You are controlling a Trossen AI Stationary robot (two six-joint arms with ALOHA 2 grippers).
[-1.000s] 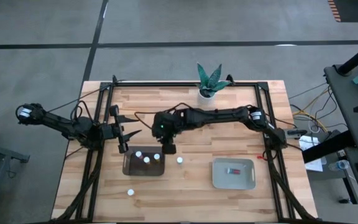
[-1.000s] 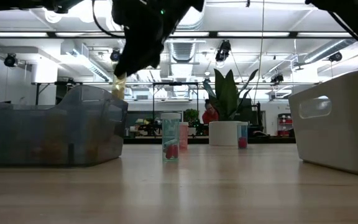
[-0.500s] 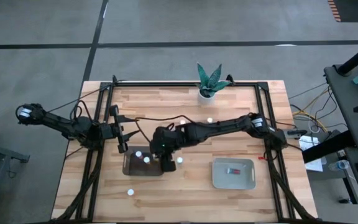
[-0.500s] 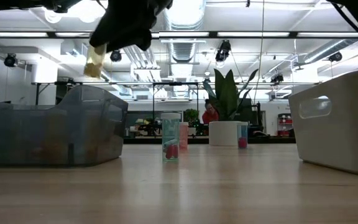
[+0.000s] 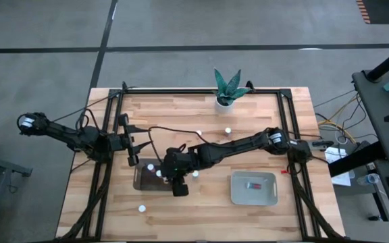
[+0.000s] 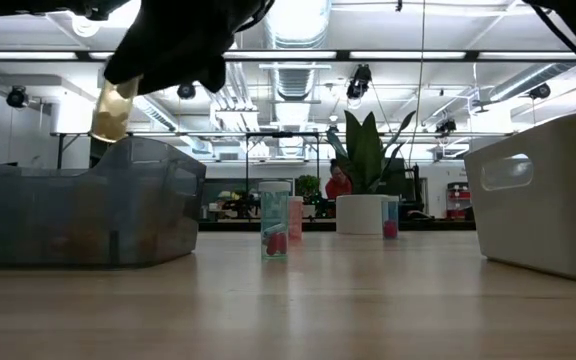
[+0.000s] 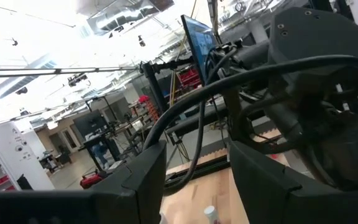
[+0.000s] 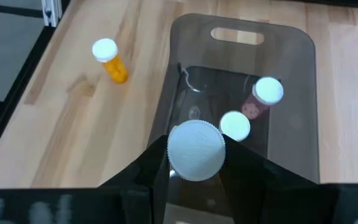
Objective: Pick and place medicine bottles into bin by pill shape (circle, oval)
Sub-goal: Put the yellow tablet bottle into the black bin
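Wooden tabletop lies under me; my right gripper clamps a white-capped bottle above the dark bin at lower centre of the high view, so a release lands among three bottles inside. My left gripper waits left, fingers parted, empty.

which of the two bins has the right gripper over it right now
The dark translucent bin, on the left arm's side. The right gripper holds a white-capped bottle above it; the pale grey-green bin sits apart.
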